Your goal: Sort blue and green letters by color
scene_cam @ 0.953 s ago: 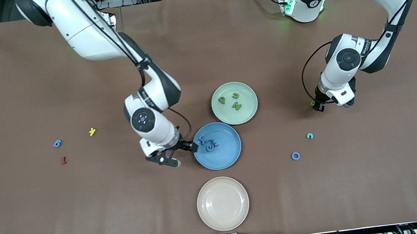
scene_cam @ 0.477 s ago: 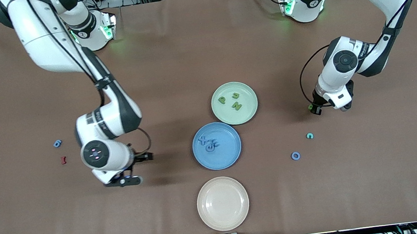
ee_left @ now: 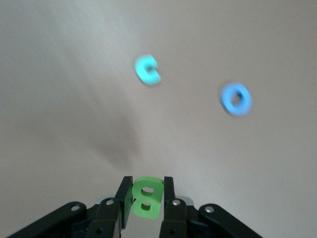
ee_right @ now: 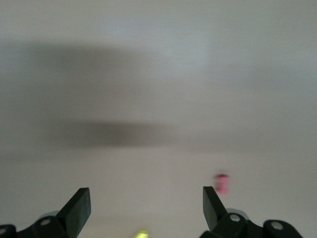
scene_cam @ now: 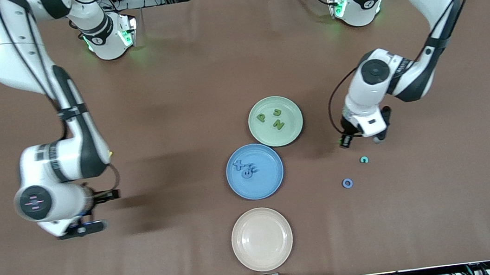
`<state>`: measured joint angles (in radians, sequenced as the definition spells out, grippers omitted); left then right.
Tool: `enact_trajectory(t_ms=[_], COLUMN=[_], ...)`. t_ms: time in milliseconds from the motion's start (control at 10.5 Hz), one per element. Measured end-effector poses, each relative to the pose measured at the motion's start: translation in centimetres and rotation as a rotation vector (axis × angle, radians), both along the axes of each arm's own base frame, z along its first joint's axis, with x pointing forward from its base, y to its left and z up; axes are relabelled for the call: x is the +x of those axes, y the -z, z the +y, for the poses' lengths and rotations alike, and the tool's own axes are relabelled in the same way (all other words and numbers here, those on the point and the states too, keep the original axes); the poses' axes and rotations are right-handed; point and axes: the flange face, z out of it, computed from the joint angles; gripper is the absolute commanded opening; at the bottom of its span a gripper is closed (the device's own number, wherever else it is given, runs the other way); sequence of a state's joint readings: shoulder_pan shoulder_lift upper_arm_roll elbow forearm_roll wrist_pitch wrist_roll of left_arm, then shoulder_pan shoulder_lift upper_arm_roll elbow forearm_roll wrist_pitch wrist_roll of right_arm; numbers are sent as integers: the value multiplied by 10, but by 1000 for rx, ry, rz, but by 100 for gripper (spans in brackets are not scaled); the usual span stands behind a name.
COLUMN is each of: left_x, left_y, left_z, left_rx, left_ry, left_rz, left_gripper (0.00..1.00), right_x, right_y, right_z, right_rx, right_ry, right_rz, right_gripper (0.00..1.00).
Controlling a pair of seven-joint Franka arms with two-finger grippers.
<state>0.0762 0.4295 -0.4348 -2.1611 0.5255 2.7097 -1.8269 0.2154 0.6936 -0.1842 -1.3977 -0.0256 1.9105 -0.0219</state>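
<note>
Left claw (ee_left: 144,198) is pinching a chunky lime-green B (ee_left: 146,197) between its black fingers, hovering over bare brown bench (scene_cam: 443,188) between the green plate (scene_cam: 293,132) and two loose ring-ish pieces: a teal C (scene_cam: 363,159) and a blue O (scene_cam: 347,183). Loads of open room toward that end and edge.

Right claw (ee_right: 147,208) is spread wide with nothing in it, up over the bench at its own arm's end.

Green plate holds P (scene_cam: 261,117), U (scene_cam: 277,112), N (scene_cam: 278,124). The blue plate (scene_cam: 269,186), touching it, has a clump of blue letters (scene_cam: 245,168). The glossy cream plate (scene_cam: 262,239) sits by the front edge.
</note>
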Motion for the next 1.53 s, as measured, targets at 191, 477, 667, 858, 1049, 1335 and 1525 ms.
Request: enact_trajectory(t_ms=[191,477,667,858,1049,1335,1525], left_x=[-24,-65,-101,-109,-103,-79,-57], left_y=[-5,-20,-19,-16,-12,-9,-8], left_z=[-63,-151,-192,-198,-192,-164,-137], left_rx=[-7,-52,-38,-22,-16,-6,7], left_ry=[54,88,131,144,130,94,98], left_rz=[-2,-26,-8,2,6,6,3], left_gripper=[0,0,94,100,100,100,100], right_x=[1,-4,-12,-34,-76,-122,-137], right_y=[-15,-31,-40,-32,-9,12,22], right_z=[-68,-133,-169,-201,-227,-243,-239], right_rx=[-46,-113,-101,-79,-61,-44,-39], right_ry=[61,242,369,426,478,579,639], right_rz=[-11,-47,-95,-196,-205,-221,-251], right_gripper=[100,100,100,100,100,100,100])
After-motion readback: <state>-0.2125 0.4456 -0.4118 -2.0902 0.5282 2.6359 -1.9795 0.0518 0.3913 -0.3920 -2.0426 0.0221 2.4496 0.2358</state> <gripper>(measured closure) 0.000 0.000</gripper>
